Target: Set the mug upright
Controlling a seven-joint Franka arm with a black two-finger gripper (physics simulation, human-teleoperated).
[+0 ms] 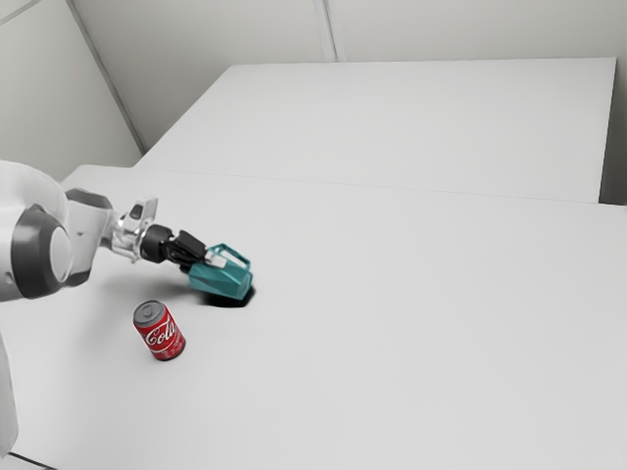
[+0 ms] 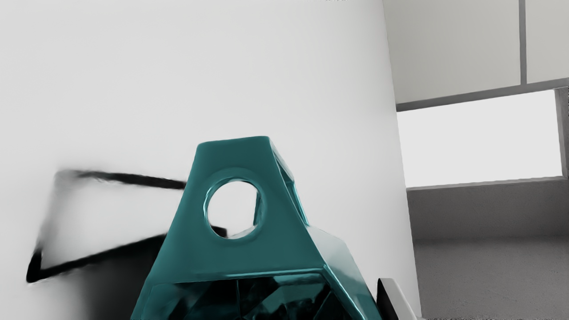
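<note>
In the exterior view, your gripper is meeting a teal faceted mug, which is leaning on its side over the table, handle up, beyond a red cola can. The gripper is gripping the mug.

In the wrist view, the mouth is facing you, cut off below; base and table contact are staying hidden. The glossy walls are looking stiff, probably light, possibly slippery; opposite flat sides are likely offering the surest hold.

Wrist view: mug cut off nearest the hand; interior too dark to read. Exterior view: arm cropped behind it.
</note>
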